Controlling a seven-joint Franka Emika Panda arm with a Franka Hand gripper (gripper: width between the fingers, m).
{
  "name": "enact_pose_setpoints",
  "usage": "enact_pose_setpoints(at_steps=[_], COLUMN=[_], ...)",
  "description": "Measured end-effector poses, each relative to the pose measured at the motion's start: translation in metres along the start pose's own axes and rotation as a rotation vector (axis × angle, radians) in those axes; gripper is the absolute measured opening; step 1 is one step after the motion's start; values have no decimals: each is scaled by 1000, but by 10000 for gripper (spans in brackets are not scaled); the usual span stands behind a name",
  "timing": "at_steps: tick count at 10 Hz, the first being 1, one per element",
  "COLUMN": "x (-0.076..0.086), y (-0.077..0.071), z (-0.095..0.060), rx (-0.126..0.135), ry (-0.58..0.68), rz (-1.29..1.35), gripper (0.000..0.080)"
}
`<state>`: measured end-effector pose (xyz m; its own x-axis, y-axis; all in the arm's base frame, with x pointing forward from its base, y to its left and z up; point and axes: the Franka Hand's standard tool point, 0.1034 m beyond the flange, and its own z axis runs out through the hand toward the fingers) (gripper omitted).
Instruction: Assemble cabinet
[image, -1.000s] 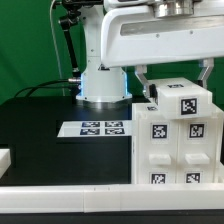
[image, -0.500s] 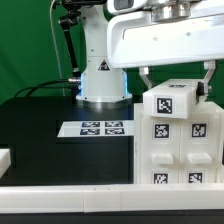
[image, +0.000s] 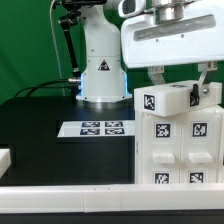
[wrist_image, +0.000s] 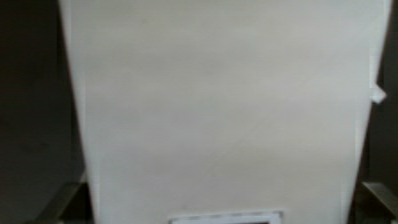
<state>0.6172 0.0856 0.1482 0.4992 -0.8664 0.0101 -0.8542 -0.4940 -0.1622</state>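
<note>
The white cabinet (image: 178, 150) stands at the exterior view's right on the black table, with tags on its front blocks. A separate white cabinet panel (image: 168, 99) with a tag sits on top of it, tilted. My gripper (image: 182, 86) comes down from above with one finger on each side of this panel and is shut on it. In the wrist view the panel (wrist_image: 222, 100) fills almost the whole picture, and the gripper (wrist_image: 222, 200) shows only as dark fingers (wrist_image: 75, 198) at its two edges.
The marker board (image: 100, 128) lies flat in the middle of the table. The arm's white base (image: 100, 75) stands behind it. A small white part (image: 5, 158) lies at the exterior view's left edge. A white rail (image: 60, 190) runs along the front.
The hand has shifted toward the exterior view's right and its fingers still stand as far apart. The top panel has turned and tilted, its tag moving toward the view's left.
</note>
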Motion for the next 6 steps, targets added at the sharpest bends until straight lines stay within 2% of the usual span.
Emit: enact_pose_setpoints(at_steps=[6], x=[-2], y=[-1], z=[1], rx=[9], ry=[-53], rz=[511], gripper=[560])
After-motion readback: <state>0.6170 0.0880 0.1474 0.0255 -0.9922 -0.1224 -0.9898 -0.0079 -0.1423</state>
